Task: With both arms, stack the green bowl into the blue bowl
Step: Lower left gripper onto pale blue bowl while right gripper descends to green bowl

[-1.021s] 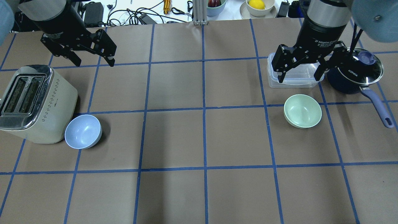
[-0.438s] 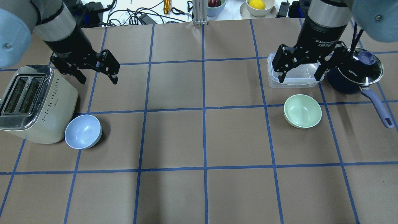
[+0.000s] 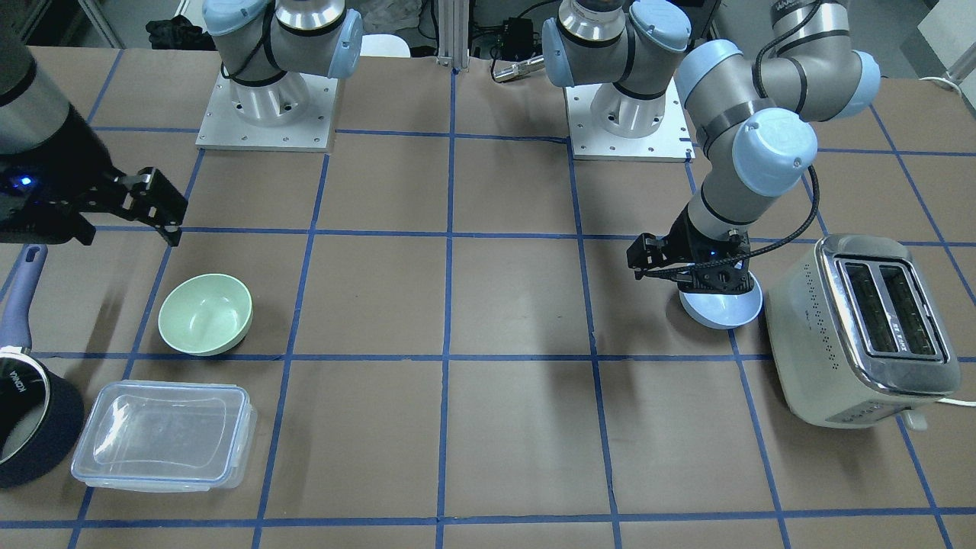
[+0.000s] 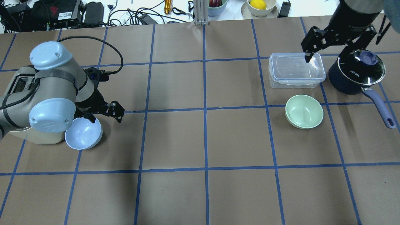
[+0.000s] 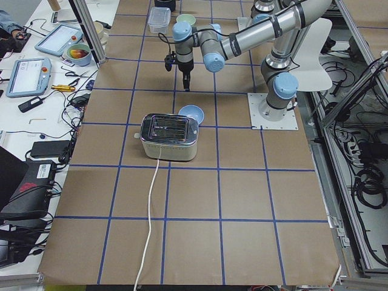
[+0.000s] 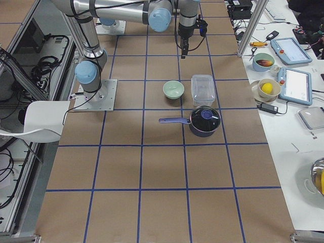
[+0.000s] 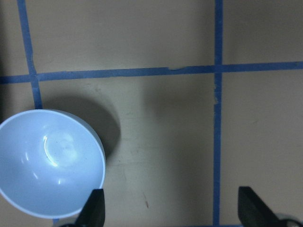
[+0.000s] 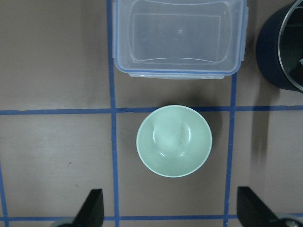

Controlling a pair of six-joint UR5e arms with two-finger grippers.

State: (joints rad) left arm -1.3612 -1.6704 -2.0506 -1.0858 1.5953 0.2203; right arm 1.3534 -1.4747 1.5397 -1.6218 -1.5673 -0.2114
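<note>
Mint-green and plain, the small round green bowl [image 4: 304, 111] sits upright on the brown paper-covered desk [image 4: 203, 193]. It is just beside the clear plastic lidded container [image 4: 295, 70] and near the dark navy saucepan [image 4: 347, 82]. Well apart from it, at the desk's other end, the small round pale-blue bowl [image 4: 82, 135] rests right against the cream toaster [image 3: 862, 335].

Within the last second the left arm has swung down from high over the back of the desk. The left gripper [image 7: 173, 210] now hangs low with its jaws spread and empty. One finger is well above the blue bowl's rim on the side away from the toaster, the other over bare paper. The right gripper [image 8: 173, 213], also spread and empty, has drawn back over the container, and its wrist camera looks straight down on the green bowl.

Stacking has not begun, and neither bowl is held. The left arm seems set on the blue bowl first. It probably needs to shift toward the toaster so the rim falls between its fingers, and the toaster leaves little room there.
</note>
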